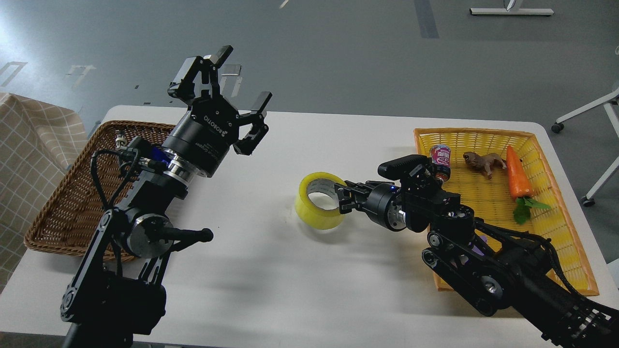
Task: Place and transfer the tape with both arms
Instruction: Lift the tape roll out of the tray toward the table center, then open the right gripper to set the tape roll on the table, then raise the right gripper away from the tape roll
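Note:
The yellow tape roll (316, 200) with its grey-white core is near the middle of the white table (271, 270), tilted on its edge. My right gripper (341, 198) comes in from the right and is shut on the roll's right wall, one finger inside the core. My left gripper (240, 77) is open and empty, raised above the table's far left, up and to the left of the tape.
A brown wicker basket (72, 193) lies at the left under my left arm. A yellow basket (488, 193) at the right holds a carrot (517, 174), a toy animal (483, 162) and a small can (440, 157). A checked cloth (24, 150) is at the far left.

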Motion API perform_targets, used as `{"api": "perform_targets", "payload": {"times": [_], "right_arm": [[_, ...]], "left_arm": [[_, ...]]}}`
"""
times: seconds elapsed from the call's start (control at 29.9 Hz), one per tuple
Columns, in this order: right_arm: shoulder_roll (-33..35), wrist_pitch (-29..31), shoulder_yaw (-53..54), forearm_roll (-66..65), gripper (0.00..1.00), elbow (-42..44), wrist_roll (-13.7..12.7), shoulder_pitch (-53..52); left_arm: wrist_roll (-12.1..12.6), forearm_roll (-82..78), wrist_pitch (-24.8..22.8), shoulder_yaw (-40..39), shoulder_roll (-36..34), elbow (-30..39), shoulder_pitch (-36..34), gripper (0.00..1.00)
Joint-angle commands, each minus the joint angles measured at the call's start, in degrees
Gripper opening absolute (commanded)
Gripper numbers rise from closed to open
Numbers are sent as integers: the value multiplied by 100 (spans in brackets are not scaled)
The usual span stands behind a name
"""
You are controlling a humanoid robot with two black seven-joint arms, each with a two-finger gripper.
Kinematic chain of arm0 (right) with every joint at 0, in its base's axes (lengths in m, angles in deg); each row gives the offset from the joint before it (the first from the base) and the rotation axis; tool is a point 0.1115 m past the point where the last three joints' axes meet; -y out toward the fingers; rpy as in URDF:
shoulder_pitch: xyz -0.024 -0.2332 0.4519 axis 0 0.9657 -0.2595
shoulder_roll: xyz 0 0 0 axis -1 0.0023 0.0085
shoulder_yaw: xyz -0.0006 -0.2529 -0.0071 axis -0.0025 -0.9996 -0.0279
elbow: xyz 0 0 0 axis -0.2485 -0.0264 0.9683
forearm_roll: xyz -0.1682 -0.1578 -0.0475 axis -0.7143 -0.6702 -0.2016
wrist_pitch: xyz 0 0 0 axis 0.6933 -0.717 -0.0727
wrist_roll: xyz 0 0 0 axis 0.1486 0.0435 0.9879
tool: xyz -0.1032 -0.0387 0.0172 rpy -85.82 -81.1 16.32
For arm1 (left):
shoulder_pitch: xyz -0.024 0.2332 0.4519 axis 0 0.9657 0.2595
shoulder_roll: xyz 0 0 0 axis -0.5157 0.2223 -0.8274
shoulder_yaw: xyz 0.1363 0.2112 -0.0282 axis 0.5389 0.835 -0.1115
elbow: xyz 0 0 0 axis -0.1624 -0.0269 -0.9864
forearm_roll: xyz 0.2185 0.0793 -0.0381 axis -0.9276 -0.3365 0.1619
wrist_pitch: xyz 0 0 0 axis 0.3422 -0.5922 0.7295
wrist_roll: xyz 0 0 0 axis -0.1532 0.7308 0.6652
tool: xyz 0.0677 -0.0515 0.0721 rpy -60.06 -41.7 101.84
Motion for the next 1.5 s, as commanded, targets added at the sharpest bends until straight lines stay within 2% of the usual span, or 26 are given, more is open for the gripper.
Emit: {"api": "perform_targets", "payload": {"times": [0.0, 0.07, 0.1, 0.23, 0.33, 0.4, 0.43, 0.47, 0.5, 0.63, 0.87, 0.97, 1.17, 1.3, 1.4, 1.47], "right_arm": [[-88, -139, -3, 17, 29, -2, -42, 9], [-105, -279, -3, 35, 30, -11, -51, 18], [-140, -332, -3, 35, 35, -11, -42, 18], [-202, -342, -3, 26, 40, -11, -42, 18], [-264, -394, 6, 35, 49, -11, -42, 18], [-299, -482, 49, 35, 58, -11, -42, 9], [-316, -552, 128, 44, 73, -11, -33, 18], [-317, -605, 207, 53, 94, -28, -33, 18], [-317, -623, 225, 53, 96, -37, -33, 26], [-395, -754, 304, 53, 98, -151, -42, 44], [-290, -851, 1042, 44, 99, -450, -51, 18], [131, -1027, 1350, 61, 99, -503, -33, 53], [659, -1669, 1798, 219, 100, -942, 11, 62], [668, -1660, 2255, 1611, 100, -1276, 46, 219], [764, -1669, 2457, 2528, 100, -1513, 46, 281], [817, -1686, 2536, 2733, 100, -1628, 63, 325]], "left_arm": [[1, 0, 0, -38, 0, 0, 0, 98], [1, 0, 0, -46, 0, 8, 0, 98], [1, 0, 0, -46, 0, 17, 0, 98], [1, 0, 17, -46, 0, 96, 0, 98], [9, 0, 44, -46, 0, 105, 9, 98], [1, 0, 61, -55, 0, 105, 9, 98], [1, 0, 61, -73, 0, 105, 35, 98], [1, 0, 61, -81, 0, 105, 52, 98], [9, 0, 61, -82, 0, 105, 61, 98], [1, 0, 61, -82, 0, 158, 123, 98], [10, 0, 96, -82, 0, 167, 123, 98], [10, 8, 412, -90, 0, 167, 123, 98], [62, 26, 501, -82, 0, 167, 70, 98], [106, 35, 544, -82, 0, 149, -9, 98], [36, 44, 641, -90, 0, 114, -131, 98], [27, 44, 641, -90, 0, 114, -158, 98]]}}
